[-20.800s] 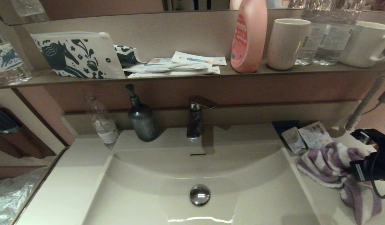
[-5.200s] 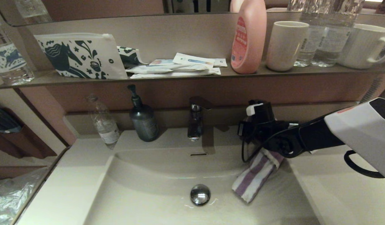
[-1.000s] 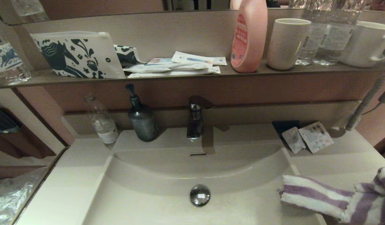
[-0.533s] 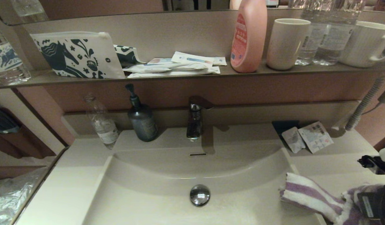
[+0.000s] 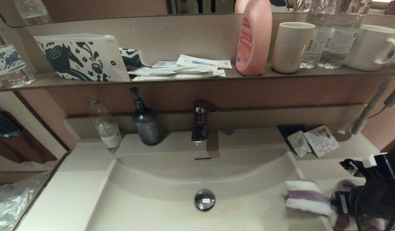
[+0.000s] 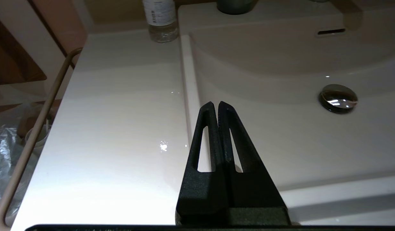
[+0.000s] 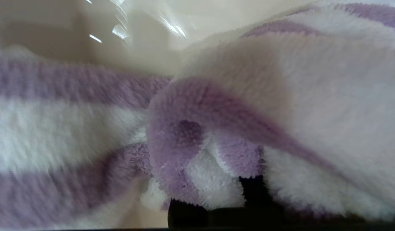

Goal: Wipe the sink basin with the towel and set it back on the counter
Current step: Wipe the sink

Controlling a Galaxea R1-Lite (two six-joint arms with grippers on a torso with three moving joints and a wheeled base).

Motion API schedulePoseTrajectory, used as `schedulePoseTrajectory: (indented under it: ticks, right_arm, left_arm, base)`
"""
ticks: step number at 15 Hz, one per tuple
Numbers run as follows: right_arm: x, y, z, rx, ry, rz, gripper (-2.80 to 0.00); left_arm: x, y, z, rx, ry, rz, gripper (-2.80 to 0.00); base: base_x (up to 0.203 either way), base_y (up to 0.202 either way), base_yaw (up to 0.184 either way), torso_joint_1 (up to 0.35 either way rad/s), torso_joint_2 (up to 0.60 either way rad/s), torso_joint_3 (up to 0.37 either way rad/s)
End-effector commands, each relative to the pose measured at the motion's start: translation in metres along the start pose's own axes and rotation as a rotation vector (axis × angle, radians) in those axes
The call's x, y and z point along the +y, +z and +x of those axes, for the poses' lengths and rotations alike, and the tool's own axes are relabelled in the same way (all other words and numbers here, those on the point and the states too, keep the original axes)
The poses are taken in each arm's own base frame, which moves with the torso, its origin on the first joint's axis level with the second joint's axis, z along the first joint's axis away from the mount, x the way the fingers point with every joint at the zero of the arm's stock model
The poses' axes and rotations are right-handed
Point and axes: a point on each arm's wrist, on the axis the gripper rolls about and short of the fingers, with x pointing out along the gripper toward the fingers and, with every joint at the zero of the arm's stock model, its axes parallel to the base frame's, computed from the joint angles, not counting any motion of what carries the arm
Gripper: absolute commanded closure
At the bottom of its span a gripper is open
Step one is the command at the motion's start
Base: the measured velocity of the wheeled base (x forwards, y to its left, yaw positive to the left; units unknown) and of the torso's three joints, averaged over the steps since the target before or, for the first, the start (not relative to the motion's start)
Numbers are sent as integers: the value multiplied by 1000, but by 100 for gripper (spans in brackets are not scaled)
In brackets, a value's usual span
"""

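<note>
The purple-and-white striped towel [image 5: 304, 197] lies bunched on the counter [image 5: 322, 163] at the right, its folded end resting over the right rim of the sink basin [image 5: 171, 179]. My right gripper [image 5: 337, 201] is low at the near right, shut on the towel; in the right wrist view the towel [image 7: 216, 128] covers the fingers. The chrome drain plug [image 5: 204, 199] and the overflow slot [image 5: 202, 158] are bare. My left gripper [image 6: 215, 104] is shut and holds nothing, parked above the basin's left rim [image 6: 186, 96]; it does not show in the head view.
A faucet [image 5: 200, 120], a dark pump bottle [image 5: 146, 123] and a clear bottle [image 5: 106, 126] stand behind the basin. Sachets [image 5: 313, 142] lie on the back right counter. The brown shelf [image 5: 184, 78] carries a horse-print pouch [image 5: 80, 57], a pink bottle [image 5: 253, 38] and mugs.
My right gripper has come in from the right edge toward the basin, still holding the towel. The towel's stretched-out end has folded into a shorter bunch at the basin's right rim.
</note>
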Motion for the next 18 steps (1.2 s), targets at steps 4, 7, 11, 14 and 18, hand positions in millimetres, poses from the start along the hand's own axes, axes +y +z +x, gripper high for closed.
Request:
schedulePoseTrajectory:
  ticks: [4,7,11,14,18]
  right_arm:
    - [-4,27,37,-109,12,19,0]
    - [-6,50,44,-167,9,53,0]
    - [-24,66,40,-223,-73,84,0]
    - [-57,65,34,-225,-197,95,0]
    - [-118,66,5,-278,-352,150,0]
  left_arm:
    - [0,0,0,2,0,0,0]
    - [0,0,0,2,0,0,0]
    - [0,0,0,2,0,0,0]
    - [0,0,0,2,0,0,0]
    - [0,0,0,2,0,0,0]
  base:
    - [0,0,0,0,0,0]
    - [0,0,0,0,0,0]
    - [0,0,0,0,0,0]
    - [0,0,0,0,0,0]
    - [0,0,0,0,0,0]
